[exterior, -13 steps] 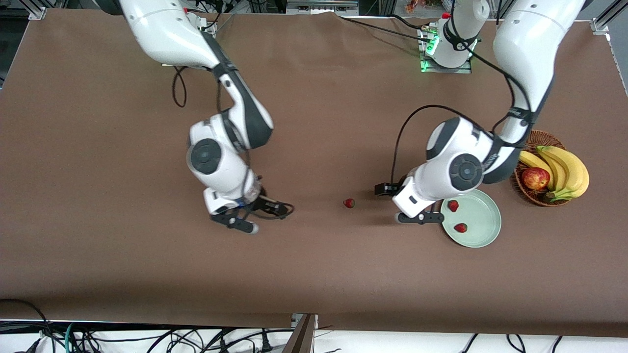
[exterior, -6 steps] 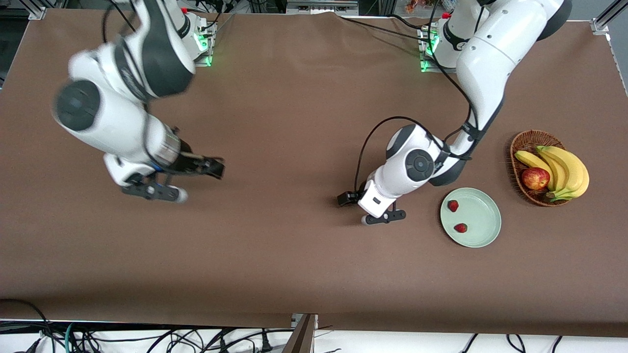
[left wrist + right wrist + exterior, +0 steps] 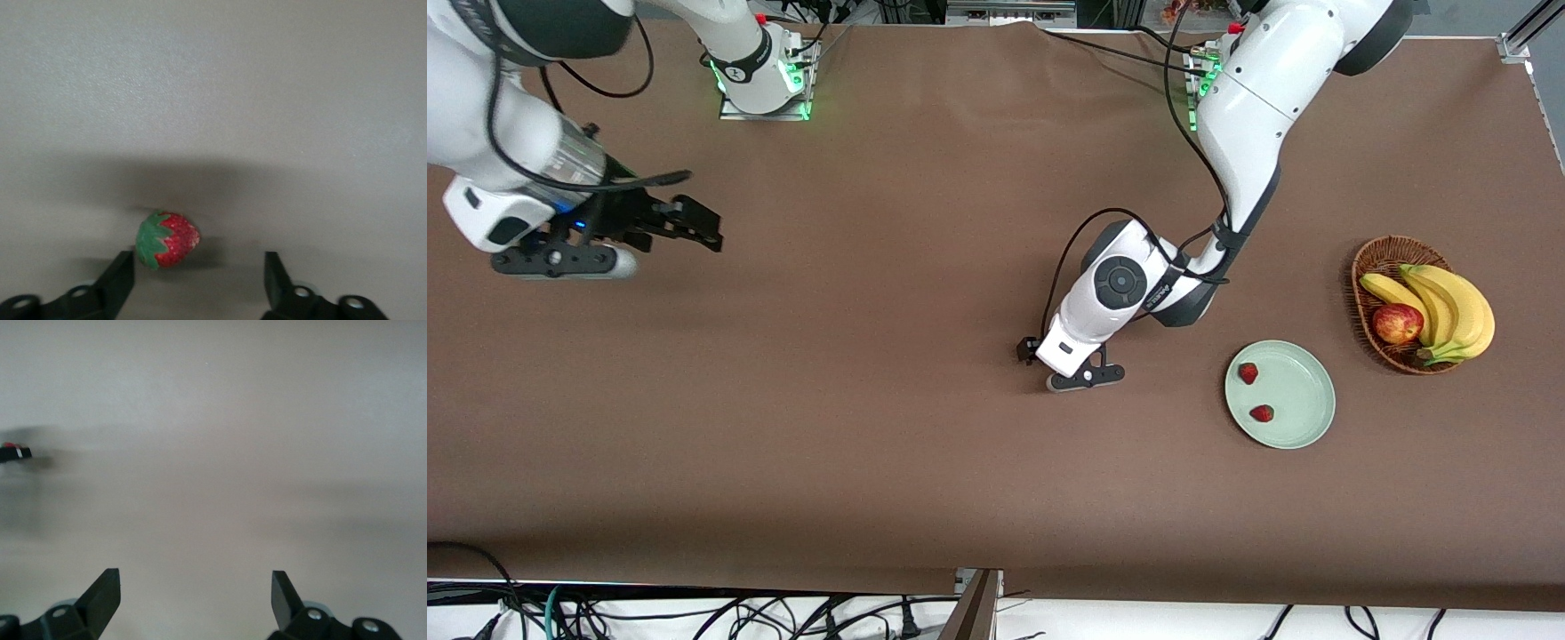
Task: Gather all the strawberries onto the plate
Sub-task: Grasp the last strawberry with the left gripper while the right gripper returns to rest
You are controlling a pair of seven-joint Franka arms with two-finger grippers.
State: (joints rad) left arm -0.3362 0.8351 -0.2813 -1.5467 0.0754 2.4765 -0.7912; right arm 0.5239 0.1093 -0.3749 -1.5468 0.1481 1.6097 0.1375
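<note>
Two strawberries (image 3: 1248,373) (image 3: 1261,412) lie in the pale green plate (image 3: 1307,431). In the front view the left hand hides the third strawberry. The left wrist view shows that third strawberry (image 3: 168,240) lying on the brown cloth between the open fingers, close to one finger (image 3: 120,277) with a wide gap to the other. My left gripper (image 3: 1049,360) (image 3: 199,261) is low over the middle of the table, beside the plate on its right-arm side. My right gripper (image 3: 689,222) (image 3: 195,587) hangs open with nothing in it over the right arm's end of the table.
A brown wicker basket (image 3: 1383,253) with bananas (image 3: 1454,307) and a red apple (image 3: 1396,323) stands beside the plate toward the left arm's end. Black cables (image 3: 694,613) hang below the table's front edge.
The left arm has moved from beside the plate to over the loose strawberry. The right arm has swung away toward its own end of the table.
</note>
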